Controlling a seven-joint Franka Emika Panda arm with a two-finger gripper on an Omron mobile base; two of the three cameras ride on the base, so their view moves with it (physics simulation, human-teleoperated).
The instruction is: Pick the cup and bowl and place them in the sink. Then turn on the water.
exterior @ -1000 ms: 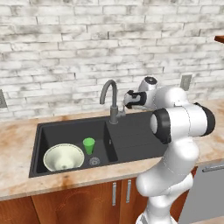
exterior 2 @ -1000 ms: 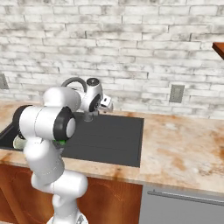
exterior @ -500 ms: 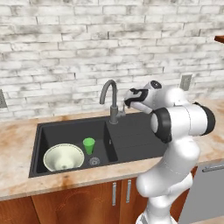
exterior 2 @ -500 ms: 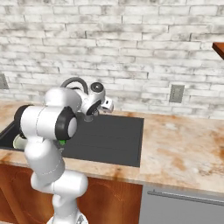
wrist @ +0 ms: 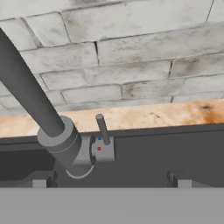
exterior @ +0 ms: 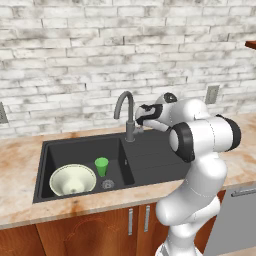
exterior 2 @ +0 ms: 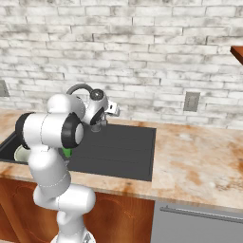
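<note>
Green cup (exterior: 101, 165) and cream bowl (exterior: 73, 179) are sitting in left basin of black sink (exterior: 150, 160); no water running. We are bringing gripper (exterior: 140, 116) toward faucet lever (wrist: 102, 128): rigid, thin, smooth, likely slippery. We are judging push near tip best. Fingers (wrist: 41, 180) spread apart, holding nothing.

Even, bright rendered light, faint shadows, no glare; brick textures look perhaps slightly soft up close.
</note>
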